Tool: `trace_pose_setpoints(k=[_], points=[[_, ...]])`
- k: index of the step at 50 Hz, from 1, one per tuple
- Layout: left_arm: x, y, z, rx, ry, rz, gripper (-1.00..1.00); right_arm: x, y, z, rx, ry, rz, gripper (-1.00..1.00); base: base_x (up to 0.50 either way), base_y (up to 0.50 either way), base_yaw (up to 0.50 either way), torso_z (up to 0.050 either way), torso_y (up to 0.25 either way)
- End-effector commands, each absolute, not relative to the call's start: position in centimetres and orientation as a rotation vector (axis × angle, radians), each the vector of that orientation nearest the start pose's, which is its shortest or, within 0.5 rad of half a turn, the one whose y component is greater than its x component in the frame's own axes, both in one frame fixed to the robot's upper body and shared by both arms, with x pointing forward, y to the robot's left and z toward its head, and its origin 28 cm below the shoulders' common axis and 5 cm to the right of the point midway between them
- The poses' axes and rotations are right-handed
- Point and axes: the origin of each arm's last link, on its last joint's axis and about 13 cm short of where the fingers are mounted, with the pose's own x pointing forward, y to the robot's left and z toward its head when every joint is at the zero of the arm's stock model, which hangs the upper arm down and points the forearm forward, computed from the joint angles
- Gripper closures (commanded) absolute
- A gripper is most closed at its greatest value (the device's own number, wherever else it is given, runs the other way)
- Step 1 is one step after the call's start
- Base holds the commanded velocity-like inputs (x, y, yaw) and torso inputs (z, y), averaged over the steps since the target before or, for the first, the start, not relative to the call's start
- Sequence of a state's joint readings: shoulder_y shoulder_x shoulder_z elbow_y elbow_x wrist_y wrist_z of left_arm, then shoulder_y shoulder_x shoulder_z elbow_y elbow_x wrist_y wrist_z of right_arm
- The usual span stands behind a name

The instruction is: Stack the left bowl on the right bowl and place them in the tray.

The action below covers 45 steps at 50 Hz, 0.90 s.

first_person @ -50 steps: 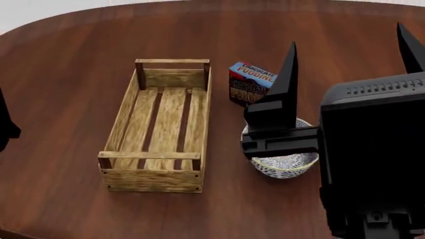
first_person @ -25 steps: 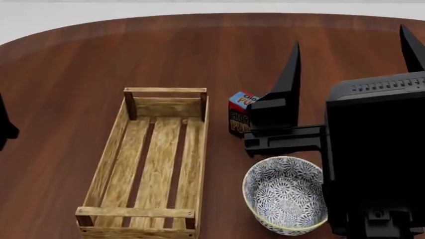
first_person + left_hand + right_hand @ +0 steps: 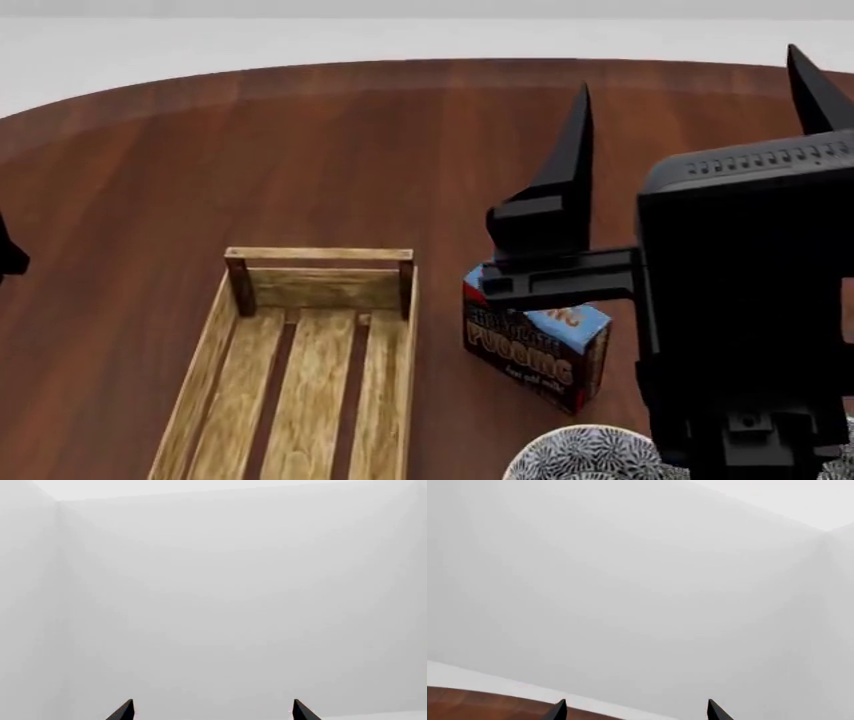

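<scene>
Table [image 3: 334,150]: round, dark wood. Tray [image 3: 300,370]: empty, left of centre, near end cut off by the head view's lower edge. Pudding box [image 3: 534,345]: just right of the tray, apart from it, partly hidden by the right gripper [image 3: 694,150]. Bowl [image 3: 587,458]: patterned, only its rim visible at the lower edge, below the box, under the right arm. Right fingers [image 3: 574,150]: spread apart, raised, holding nothing, well above bowl and tray. Left gripper [image 3: 212,710]: just showing at the head view's left edge; tips apart, facing a blank wall.
</scene>
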<state>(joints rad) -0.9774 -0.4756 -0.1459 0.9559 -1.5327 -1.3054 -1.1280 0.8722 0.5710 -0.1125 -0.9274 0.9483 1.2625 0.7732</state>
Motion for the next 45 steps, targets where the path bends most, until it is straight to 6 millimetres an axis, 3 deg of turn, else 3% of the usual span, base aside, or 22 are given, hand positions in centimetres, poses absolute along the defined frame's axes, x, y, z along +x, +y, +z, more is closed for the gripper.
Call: trace_pose_setpoints(k=[1,21,25,45], points=[[17.0,21.5,29.2,0.067,-0.45,-0.007,-1.0,20.5,-11.6,27.0,-0.307,-0.37,-0.066,-1.0,0.44,0.06,0.0,0.0,0.0],[15.7,22.0,29.6,0.088,-0.539,0.029,-1.0,19.9,-11.7,27.2,-0.307,-0.361,-0.047,-1.0,0.02,0.0,0.0,0.0,0.0],[15.9,22.0,29.5,0.096,-0.49,0.027,-1.0,19.9,-11.7,27.2,-0.305,-0.362,-0.045,-1.0,0.0,0.0,0.0,0.0,0.0],[15.6,22.1,29.8,0.1,-0.491,0.04,-1.0,19.8,-11.7,27.1,-0.305,-0.362,-0.045,-1.0,0.0,0.0,0.0,0.0,-0.206]])
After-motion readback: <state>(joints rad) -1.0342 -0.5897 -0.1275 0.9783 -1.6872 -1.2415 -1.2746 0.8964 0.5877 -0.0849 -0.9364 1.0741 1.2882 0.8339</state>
